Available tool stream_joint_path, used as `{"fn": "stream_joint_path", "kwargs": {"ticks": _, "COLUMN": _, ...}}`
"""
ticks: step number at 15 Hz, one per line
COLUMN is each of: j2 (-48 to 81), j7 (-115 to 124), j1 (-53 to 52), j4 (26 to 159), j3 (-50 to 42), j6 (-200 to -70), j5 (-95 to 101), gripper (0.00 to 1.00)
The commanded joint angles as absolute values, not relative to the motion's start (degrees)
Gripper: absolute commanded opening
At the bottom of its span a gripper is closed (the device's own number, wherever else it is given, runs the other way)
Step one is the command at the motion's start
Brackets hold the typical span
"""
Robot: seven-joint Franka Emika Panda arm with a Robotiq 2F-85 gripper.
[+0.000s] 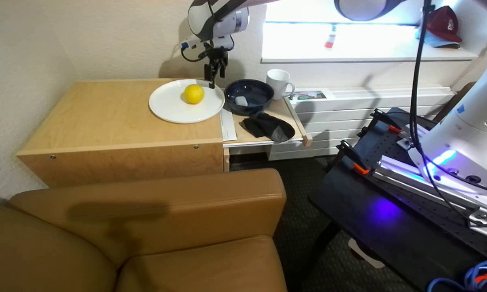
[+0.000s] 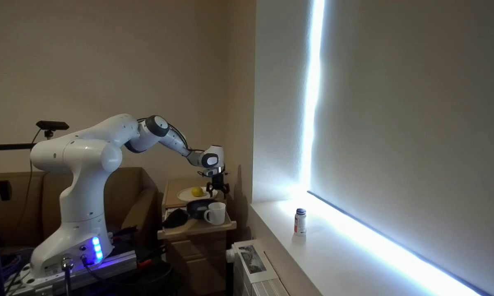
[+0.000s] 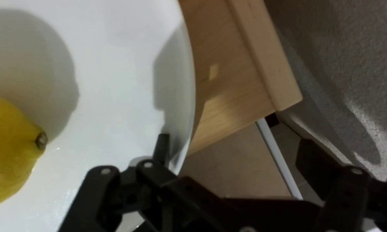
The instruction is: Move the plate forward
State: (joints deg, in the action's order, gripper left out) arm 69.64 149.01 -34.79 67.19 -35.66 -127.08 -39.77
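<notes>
On the wooden table (image 1: 114,117), the white plate (image 1: 168,104) lies with a lemon (image 1: 194,93) on it, its rim jutting slightly past the table's edge just beside the dark bowl (image 1: 249,110). The hand (image 3: 236,158) points down at the plate's rim with its fingers (image 3: 316,167) wide apart, one over the plate just inside the rim and the other outside it; whether the inner finger touches the plate, I cannot tell.
</notes>
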Motion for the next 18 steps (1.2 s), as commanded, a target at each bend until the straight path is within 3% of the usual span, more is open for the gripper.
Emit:
{"fn": "stream_joint_path", "kwargs": {"ticks": 1, "j2": 69.7, "j7": 149.0, "j1": -34.9, "j4": 67.2, "j3": -35.7, "j6": -127.1, "j5": -39.8, "gripper": 1.0}}
{"fn": "stream_joint_path", "kwargs": {"ticks": 10, "j2": 78.7, "j7": 149.0, "j1": -43.8, "j4": 66.3, "j3": -52.5, "j6": -126.6, "j5": -57.0, "gripper": 1.0}}
{"fn": "stream_joint_path", "kwargs": {"ticks": 18, "j2": 76.0, "j7": 148.3, "j1": -43.6, "j4": 67.7, "j3": -50.6, "j6": -127.1, "j5": -57.1, "gripper": 1.0}}
